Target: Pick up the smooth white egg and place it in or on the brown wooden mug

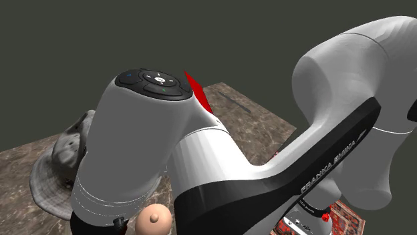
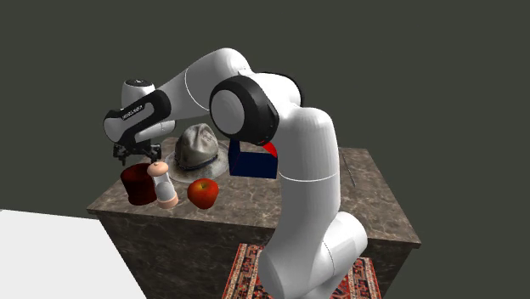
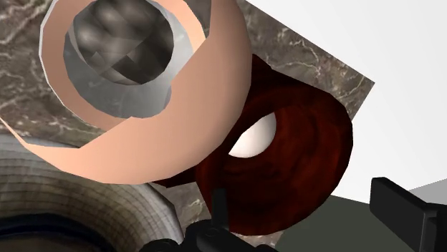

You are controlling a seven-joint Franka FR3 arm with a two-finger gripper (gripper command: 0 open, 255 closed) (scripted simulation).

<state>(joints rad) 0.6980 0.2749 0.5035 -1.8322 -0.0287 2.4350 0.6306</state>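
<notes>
A dark red-brown mug [image 3: 315, 143] stands near the marble table's corner, and the smooth white egg [image 3: 254, 136] lies inside it, partly hidden behind a peach shaker. My gripper [image 3: 303, 193] hovers above the mug, open, with nothing between its black fingers [image 3: 401, 207]. In the second exterior view the gripper [image 2: 136, 156] hangs just over the mug [image 2: 136, 185] at the table's left end; the egg cannot be made out there.
A peach shaker [image 2: 163, 183] stands right beside the mug, with a red apple [image 2: 202, 193] next to it. A grey hat [image 2: 200, 146] and a blue box [image 2: 253, 161] sit behind. The table edge [image 2: 170, 214] is close. A patterned rug [image 2: 246, 272] lies below.
</notes>
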